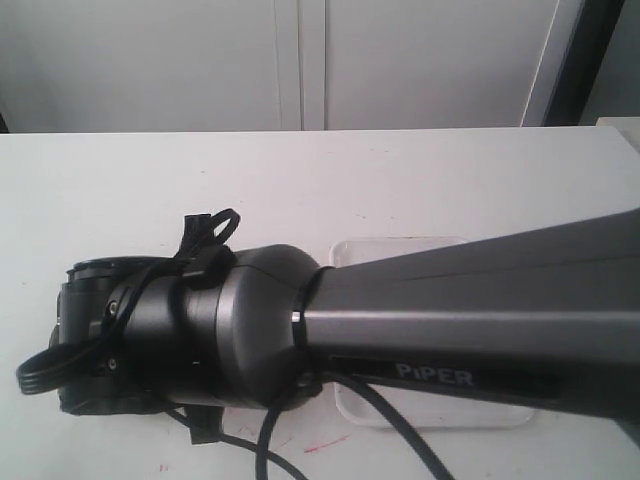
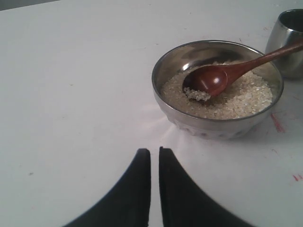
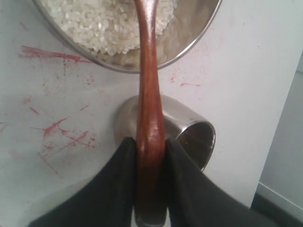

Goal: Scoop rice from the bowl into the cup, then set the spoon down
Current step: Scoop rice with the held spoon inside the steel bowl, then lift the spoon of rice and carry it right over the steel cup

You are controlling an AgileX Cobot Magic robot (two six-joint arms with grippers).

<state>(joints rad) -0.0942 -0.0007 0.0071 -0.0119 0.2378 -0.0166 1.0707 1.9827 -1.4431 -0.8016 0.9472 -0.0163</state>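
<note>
The shiny steel bowl (image 2: 218,118) holds white rice (image 2: 241,99). The reddish-brown wooden spoon (image 2: 236,72) has its head down in the rice with a few grains in it. My right gripper (image 3: 150,144) is shut on the spoon's handle (image 3: 147,85), above the steel cup (image 3: 196,135), which stands just beside the bowl (image 3: 189,42). The cup (image 2: 289,40) shows behind the bowl in the left wrist view. My left gripper (image 2: 155,152) hovers over bare table short of the bowl, slightly open with nothing in it. The exterior view shows only the right arm (image 1: 300,320), hiding the objects.
A white tray (image 1: 400,250) lies on the white table (image 1: 300,180) under the arm. Red pen marks (image 3: 57,127) stain the tabletop near the cup. The table's edge (image 3: 265,184) runs well away from the cup. A cabinet stands behind the table.
</note>
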